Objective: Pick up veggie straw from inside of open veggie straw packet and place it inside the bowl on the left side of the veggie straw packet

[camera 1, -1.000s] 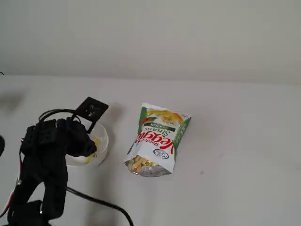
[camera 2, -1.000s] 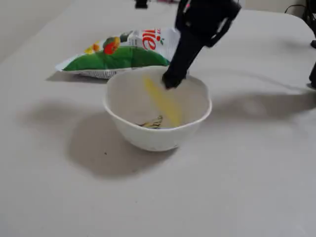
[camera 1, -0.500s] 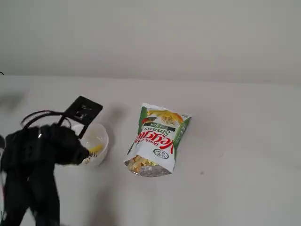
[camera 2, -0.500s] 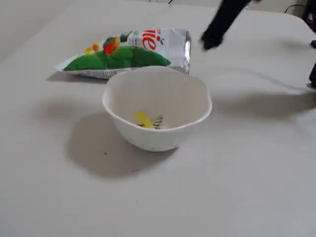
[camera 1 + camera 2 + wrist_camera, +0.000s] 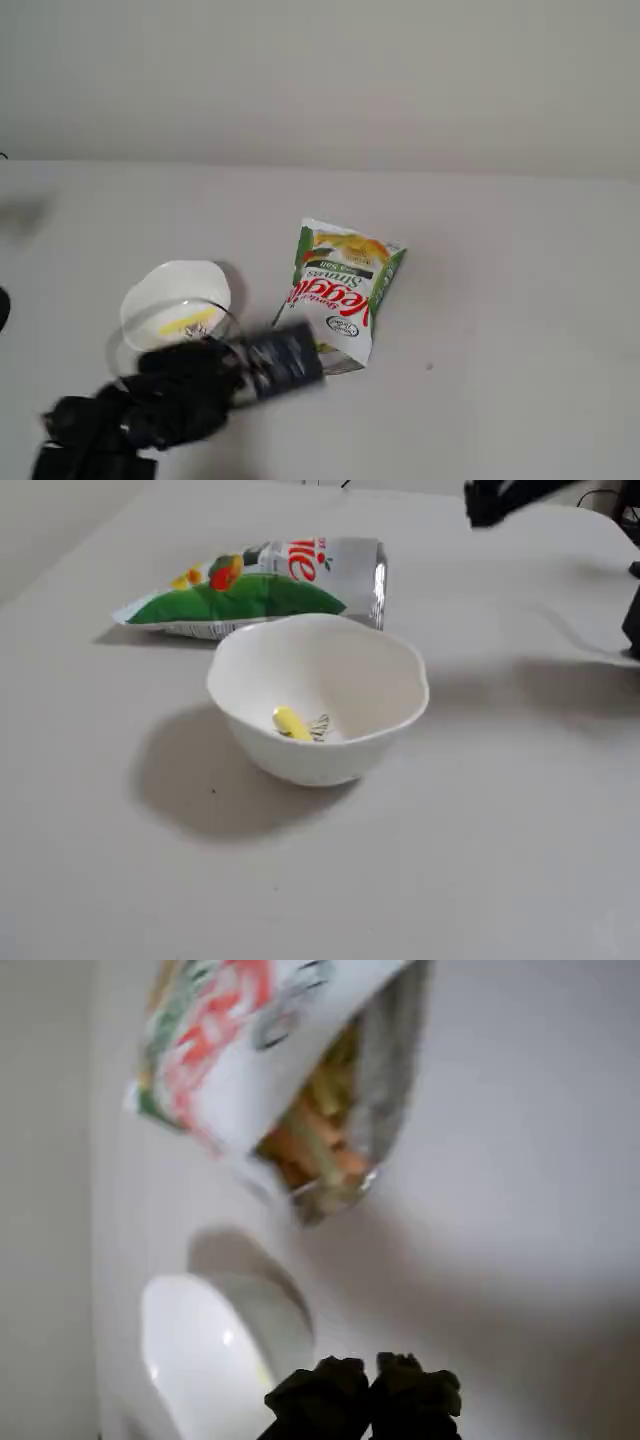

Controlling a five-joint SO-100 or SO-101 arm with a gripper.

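The white scalloped bowl stands left of the veggie straw packet in a fixed view. One pale yellow veggie straw lies at the bottom of the bowl, beside the dark mark, as a fixed view shows it. My gripper is shut with nothing held. It hangs blurred just in front of the packet's mouth, right of the bowl. In the wrist view the packet's foil mouth gapes with several orange-yellow straws inside, and the bowl sits at lower left.
The black arm and its cable fill the lower left of a fixed view. A dark part of the arm shows at the top right of a fixed view. The pale table runs right of the packet.
The gripper let the straw drop into the bowl, then lifted out and swung right toward the packet's mouth. The straw now rests on the bowl's bottom.
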